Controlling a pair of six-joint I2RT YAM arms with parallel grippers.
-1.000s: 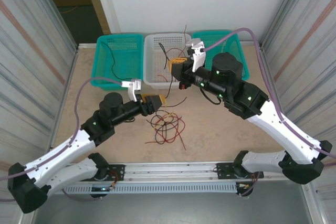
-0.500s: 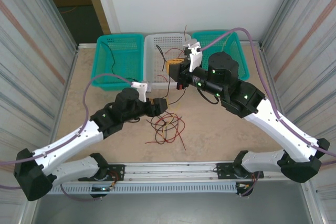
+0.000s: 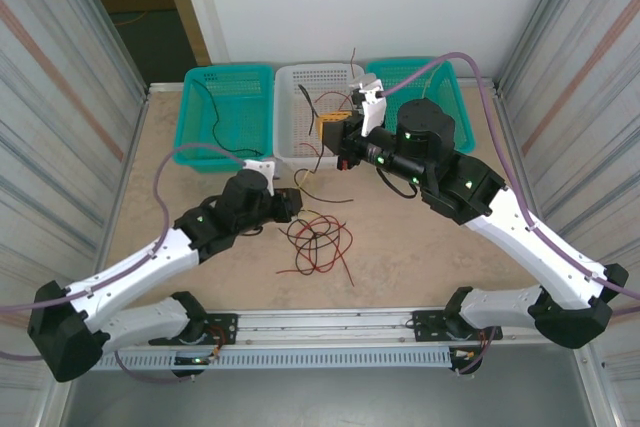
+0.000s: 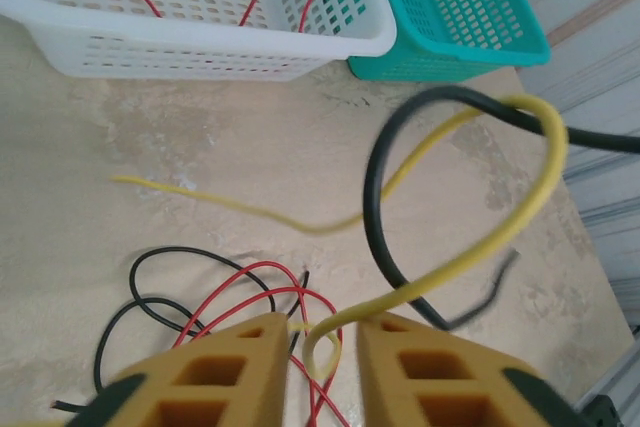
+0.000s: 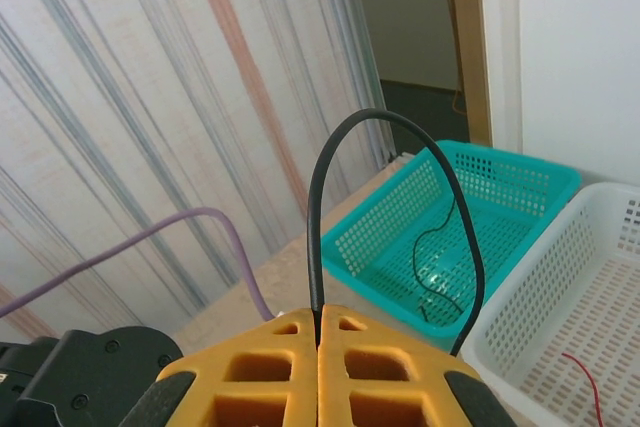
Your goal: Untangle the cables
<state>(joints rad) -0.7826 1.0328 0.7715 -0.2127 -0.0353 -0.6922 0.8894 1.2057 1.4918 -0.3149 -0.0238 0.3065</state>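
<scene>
Three baskets (image 3: 230, 70), several tangled cables (image 3: 318, 244)

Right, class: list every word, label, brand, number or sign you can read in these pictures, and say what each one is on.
There is none to read.
The teal baskets, the white basket, the cables and the yellow fingers all show plain surfaces with no print, sticker or number.
</scene>
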